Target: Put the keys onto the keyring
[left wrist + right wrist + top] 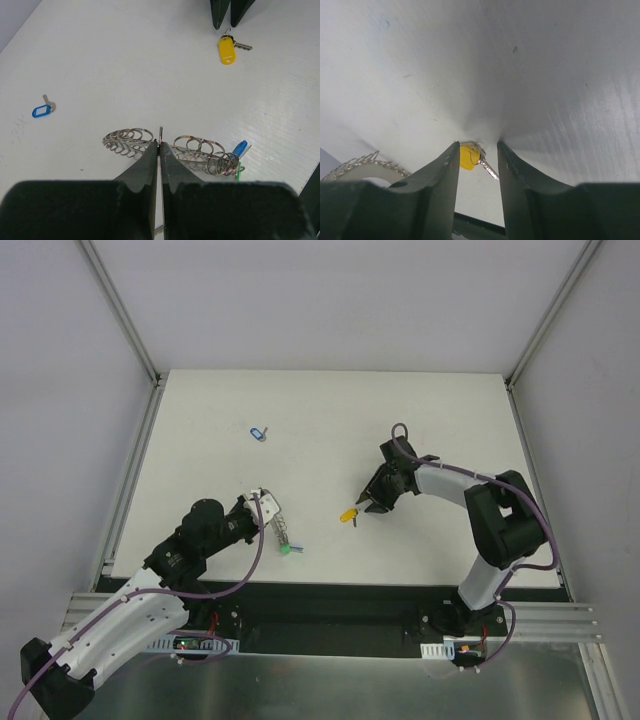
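Note:
My left gripper (159, 145) is shut on the rim of the keyring (200, 155), a grey metal ring edged with small coils, held well above the table. At the keyring's right end hang a blue key (240, 148) and a green key (239, 172). A yellow key (469, 156) lies on the table between the fingers of my right gripper (477, 146), which is open and straddles it without pinching. Another blue key (259, 433) lies alone further back. From above, the left gripper (272, 508) and right gripper (366, 508) stand apart, the yellow key (349, 513) between them.
The white table (450, 420) is bounded by metal rails on the left and right and by the arm bases at the near edge. The lone blue key (41, 111) lies to the left of the keyring in the left wrist view.

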`<state>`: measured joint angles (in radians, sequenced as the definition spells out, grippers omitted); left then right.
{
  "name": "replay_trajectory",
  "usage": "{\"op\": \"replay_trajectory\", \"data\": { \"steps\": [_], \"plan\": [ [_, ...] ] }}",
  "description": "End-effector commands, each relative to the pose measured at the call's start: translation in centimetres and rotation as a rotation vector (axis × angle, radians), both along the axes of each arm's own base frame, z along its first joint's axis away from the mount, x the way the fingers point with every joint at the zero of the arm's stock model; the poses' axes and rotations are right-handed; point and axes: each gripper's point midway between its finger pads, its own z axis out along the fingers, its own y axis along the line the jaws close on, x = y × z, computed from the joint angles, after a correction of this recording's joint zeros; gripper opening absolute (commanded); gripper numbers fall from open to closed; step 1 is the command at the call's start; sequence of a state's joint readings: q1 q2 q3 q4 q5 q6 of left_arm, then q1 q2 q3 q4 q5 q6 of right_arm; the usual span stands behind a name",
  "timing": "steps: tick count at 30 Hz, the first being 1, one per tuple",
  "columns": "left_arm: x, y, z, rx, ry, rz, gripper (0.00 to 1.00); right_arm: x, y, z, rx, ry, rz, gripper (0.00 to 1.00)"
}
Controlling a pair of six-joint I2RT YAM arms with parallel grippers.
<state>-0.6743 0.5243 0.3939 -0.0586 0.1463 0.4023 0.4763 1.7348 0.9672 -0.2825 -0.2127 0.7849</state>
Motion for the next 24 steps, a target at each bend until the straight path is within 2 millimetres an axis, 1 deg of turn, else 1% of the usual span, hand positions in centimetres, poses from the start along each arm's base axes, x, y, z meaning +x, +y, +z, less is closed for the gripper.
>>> {"op": "replay_trajectory", "data": {
  "steps": [1,2,3,5,6,7,8,9,10,11,12,13,14,15,16,17,18,21,23,24],
  "plan": [
    [0.9,-0.1,3.0,-0.04,-0.076,0.022,0.0,1.3,-0.9,2.5,-0.039,-0.098,0.019,0.42],
    [0.9,-0.2,2.9,-0.039,-0.075,0.022,0.0,1.4,-1.0,3.0,-0.046,-0.12,0.044,0.42],
    [1.0,-0.2,2.9,-0.038,-0.074,0.022,0.0,1.5,-1.2,4.2,-0.047,-0.156,0.069,0.45],
    [1.0,-0.1,2.9,-0.034,-0.078,0.024,0.0,1.6,-1.5,5.4,-0.082,-0.244,0.209,0.46],
    [1.0,-0.1,2.8,-0.031,-0.077,0.026,0.0,1.4,-1.9,6.5,-0.104,-0.285,0.263,0.47],
    [1.1,-0.1,2.9,-0.031,-0.081,0.024,0.0,1.8,-1.9,7.4,-0.129,-0.345,0.334,0.47],
    [1.0,-0.1,2.9,-0.03,-0.08,0.022,0.0,1.7,-2.2,7.8,-0.172,-0.413,0.468,0.47],
    [1.1,-0.1,3.0,-0.031,-0.083,0.025,0.0,1.6,-2.5,8.3,-0.197,-0.444,0.533,0.47],
    [1.0,-0.1,3.1,-0.032,-0.084,0.022,0.0,1.5,-2.3,9.3,-0.196,-0.498,0.602,0.47],
    [1.0,-0.1,3.1,-0.033,-0.085,0.022,0.0,1.2,-2.7,9.3,-0.248,-0.551,0.747,0.47],
    [1.0,-0.1,3.1,-0.032,-0.086,0.022,0.0,1.2,-2.8,9.5,-0.271,-0.571,0.807,0.47],
    [1.1,-0.1,3.2,-0.032,-0.088,0.025,0.0,0.8,-2.7,9.3,-0.272,-0.575,0.879,0.47],
    [1.1,0.0,3.2,-0.031,-0.091,0.03,0.0,0.6,-2.8,9.4,-0.317,-0.591,0.995,0.47],
    [1.2,0.1,3.2,-0.029,-0.093,0.033,0.0,0.4,-2.8,9.2,-0.344,-0.594,1.062,0.47],
    [1.2,0.1,3.2,-0.028,-0.094,0.035,0.0,0.6,-3.1,8.9,-0.407,-0.603,1.122,0.47],
    [1.3,0.2,3.2,-0.025,-0.096,0.041,0.0,-0.1,-2.3,8.5,-0.442,-0.614,1.206,0.47],
    [1.3,0.2,3.3,-0.026,-0.098,0.041,0.0,-0.1,-2.2,8.1,-0.484,-0.638,1.313,0.47],
    [1.4,0.2,3.1,-0.02,-0.093,0.042,0.0,-0.4,-1.4,7.0,-0.581,-0.638,1.455,0.47],
    [1.4,0.2,3.1,-0.019,-0.092,0.042,0.0,-0.5,-1.2,6.4,-0.598,-0.628,1.494,0.46],
    [1.3,0.2,3.1,-0.02,-0.094,0.038,0.0,-0.5,-1.2,5.6,-0.607,-0.607,1.516,0.46]
  ]
}}
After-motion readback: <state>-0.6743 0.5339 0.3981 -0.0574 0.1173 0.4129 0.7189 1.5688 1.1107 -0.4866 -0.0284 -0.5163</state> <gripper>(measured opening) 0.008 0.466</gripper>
